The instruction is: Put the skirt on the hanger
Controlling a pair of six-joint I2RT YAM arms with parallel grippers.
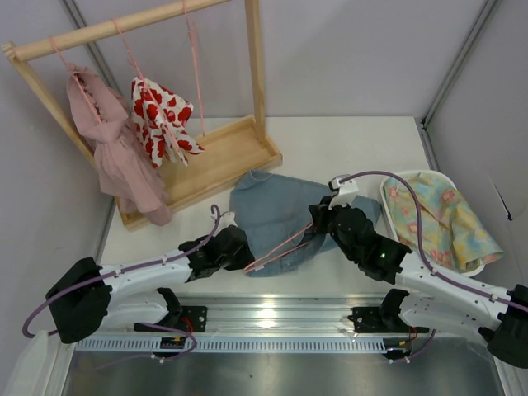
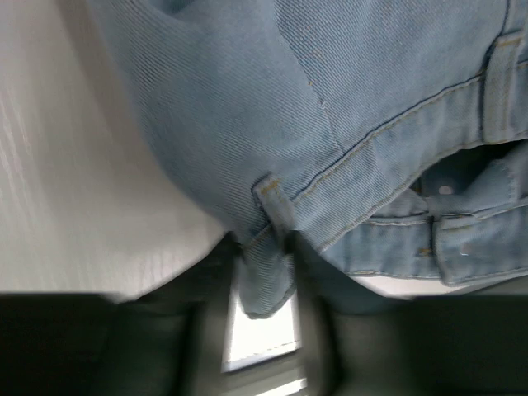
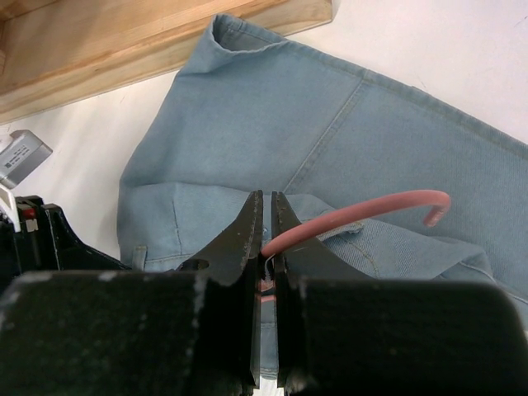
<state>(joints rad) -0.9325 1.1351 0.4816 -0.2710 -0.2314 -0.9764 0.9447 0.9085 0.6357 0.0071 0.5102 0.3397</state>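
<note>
The light blue denim skirt (image 1: 276, 213) lies on the table between my arms. My left gripper (image 1: 239, 245) is closing on the skirt's waistband corner (image 2: 268, 272) at its near-left edge. My right gripper (image 1: 320, 221) is shut on the neck of the pink wire hanger (image 1: 280, 247), which slants across the skirt's near part. In the right wrist view the hanger's hook (image 3: 371, 210) curves out to the right of my closed fingers (image 3: 247, 231), over the denim (image 3: 272, 124).
A wooden clothes rack (image 1: 223, 157) stands at the back left with a pink ruffled dress (image 1: 115, 148), a white hearts garment (image 1: 161, 120) and a spare pink hanger (image 1: 195, 66). A white tray (image 1: 396, 186) with a floral cloth (image 1: 437, 219) sits at right.
</note>
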